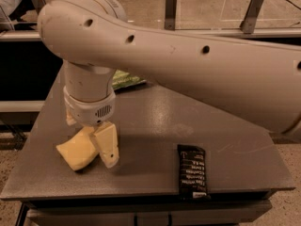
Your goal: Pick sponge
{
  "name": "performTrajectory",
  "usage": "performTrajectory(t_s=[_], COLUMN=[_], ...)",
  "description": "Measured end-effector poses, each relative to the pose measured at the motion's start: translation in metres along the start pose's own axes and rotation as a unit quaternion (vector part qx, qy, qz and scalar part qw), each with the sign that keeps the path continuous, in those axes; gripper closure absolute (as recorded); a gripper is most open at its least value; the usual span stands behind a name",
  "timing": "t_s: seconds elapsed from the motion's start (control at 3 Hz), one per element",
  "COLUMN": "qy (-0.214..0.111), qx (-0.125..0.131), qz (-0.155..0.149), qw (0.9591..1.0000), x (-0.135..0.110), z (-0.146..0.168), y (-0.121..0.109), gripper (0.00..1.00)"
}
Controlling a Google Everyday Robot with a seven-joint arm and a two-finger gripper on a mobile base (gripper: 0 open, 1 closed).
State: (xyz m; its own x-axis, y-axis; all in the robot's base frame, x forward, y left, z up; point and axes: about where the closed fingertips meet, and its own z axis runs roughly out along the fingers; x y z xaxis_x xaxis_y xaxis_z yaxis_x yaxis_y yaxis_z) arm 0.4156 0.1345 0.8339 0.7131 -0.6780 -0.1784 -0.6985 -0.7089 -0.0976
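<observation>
The pale yellow sponge (76,150) lies on the grey table (160,121) near its front left corner. My gripper (91,142) hangs from the white wrist right over the sponge's right end. One cream finger (107,144) stands against the sponge's right side, and a bit of the other finger (70,120) shows behind the wrist on the left. The jaws stand apart with the sponge's upper end between them. The sponge rests on the table.
A black snack bar (192,171) lies near the table's front edge at the right. A green snack bag (124,79) lies at the back, partly hidden by my arm. My large white arm (197,65) spans the upper view.
</observation>
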Motion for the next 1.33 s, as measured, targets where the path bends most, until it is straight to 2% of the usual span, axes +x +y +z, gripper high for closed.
performTrajectory(t_s=[0.67, 1.0, 1.33], qy=[0.001, -0.002, 0.033], qx=[0.001, 0.031, 0.068], qz=[-0.002, -0.006, 0.001], qw=[1.0000, 0.9995, 0.9972], x=[-0.001, -0.005, -0.007], z=[0.000, -0.028, -0.084], y=[0.000, 0.003, 0.014], gripper=[0.65, 0.88, 1.00])
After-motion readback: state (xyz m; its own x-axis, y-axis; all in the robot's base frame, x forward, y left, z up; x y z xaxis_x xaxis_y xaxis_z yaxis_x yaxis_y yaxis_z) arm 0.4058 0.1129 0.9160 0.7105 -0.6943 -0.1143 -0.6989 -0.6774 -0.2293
